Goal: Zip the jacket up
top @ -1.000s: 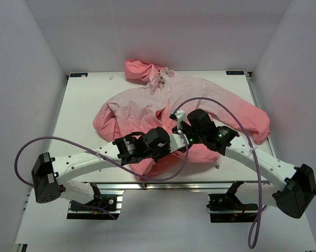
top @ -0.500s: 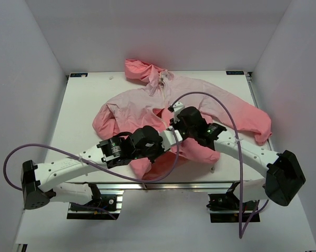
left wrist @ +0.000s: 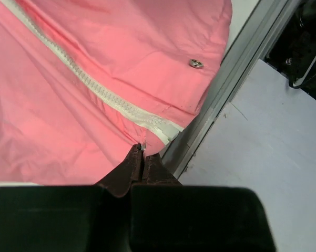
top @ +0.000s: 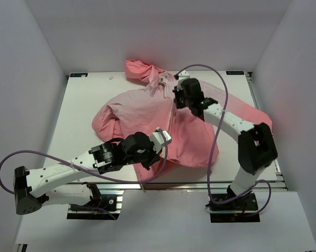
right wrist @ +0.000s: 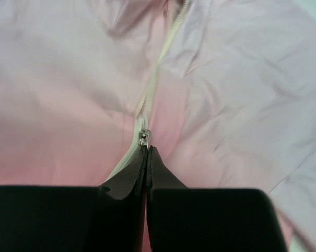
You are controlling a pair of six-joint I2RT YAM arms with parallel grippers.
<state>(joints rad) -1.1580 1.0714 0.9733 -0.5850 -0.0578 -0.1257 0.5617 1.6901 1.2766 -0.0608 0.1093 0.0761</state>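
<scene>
Operator, start at the near edge. Your left gripper has its fingers pressed together, pinching the bottom hem of the jacket. The whitish zipper ends just beyond and slightly right of those fingertips. The fabric here is coral, smooth, with shallow folds. A small metal eyelet sits in the cloth further ahead and right of the tips, close to the table's metal edge rail, which the hem overhangs.

From above, the zipper runs as a fairly straight pale line away from the left gripper to your right gripper. The front is joined between the two.

The right gripper also has its fingers pressed together, gripping the zipper pull at their very tips. Directly ahead of them the teeth lie unjoined (a narrow gap only), with pale pink, finely creased cloth on both sides.

The jacket lies spread front-up on the white table, sleeves out to either side. Its hood is bunched beyond the right fingers at the far edge.
</scene>
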